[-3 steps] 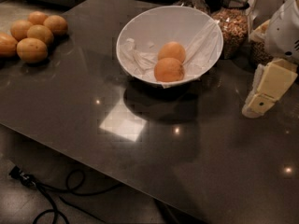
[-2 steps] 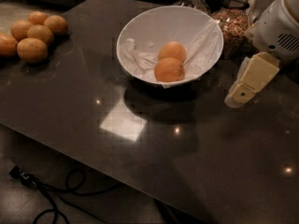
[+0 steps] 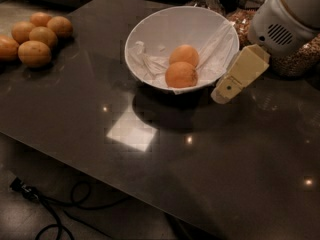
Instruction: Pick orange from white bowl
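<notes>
A large white bowl stands on the dark table in the upper middle of the camera view. Two oranges lie in it, one in front and one behind it, on crumpled white paper. My gripper comes in from the upper right. Its cream-coloured finger hangs just off the bowl's right rim, level with the front orange and apart from both oranges.
Several loose oranges lie at the table's far left. Glass jars of grains stand behind the bowl at the upper right, partly behind my arm. The table's front edge runs diagonally; a black cable lies on the floor below.
My gripper has moved left and a little up, from right of the bowl to right beside its rim. The bowl and oranges have not moved.
</notes>
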Motion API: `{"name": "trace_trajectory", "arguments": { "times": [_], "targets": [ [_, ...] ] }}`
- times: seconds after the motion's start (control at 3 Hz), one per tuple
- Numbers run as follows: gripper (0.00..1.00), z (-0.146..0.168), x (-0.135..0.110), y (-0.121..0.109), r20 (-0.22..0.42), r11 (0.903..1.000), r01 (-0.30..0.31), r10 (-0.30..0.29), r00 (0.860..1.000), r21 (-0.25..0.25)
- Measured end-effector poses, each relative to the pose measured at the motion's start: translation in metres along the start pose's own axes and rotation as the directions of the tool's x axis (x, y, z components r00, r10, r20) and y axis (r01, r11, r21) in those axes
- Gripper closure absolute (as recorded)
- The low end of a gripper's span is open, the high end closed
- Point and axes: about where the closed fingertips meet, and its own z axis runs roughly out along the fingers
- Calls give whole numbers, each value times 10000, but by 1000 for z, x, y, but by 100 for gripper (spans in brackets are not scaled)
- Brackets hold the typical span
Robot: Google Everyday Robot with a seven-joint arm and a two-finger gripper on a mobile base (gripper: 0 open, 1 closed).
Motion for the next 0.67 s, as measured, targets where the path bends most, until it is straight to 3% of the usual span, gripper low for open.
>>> {"name": "trace_trajectory", "arguments": {
  "times": [0.33, 0.67],
  "targets": [
    [0, 0, 0, 0, 1, 10000, 0, 0, 10000, 0],
    [0, 15, -13, 0, 598, 9980, -628, 622, 9963, 83]
  ]
}}
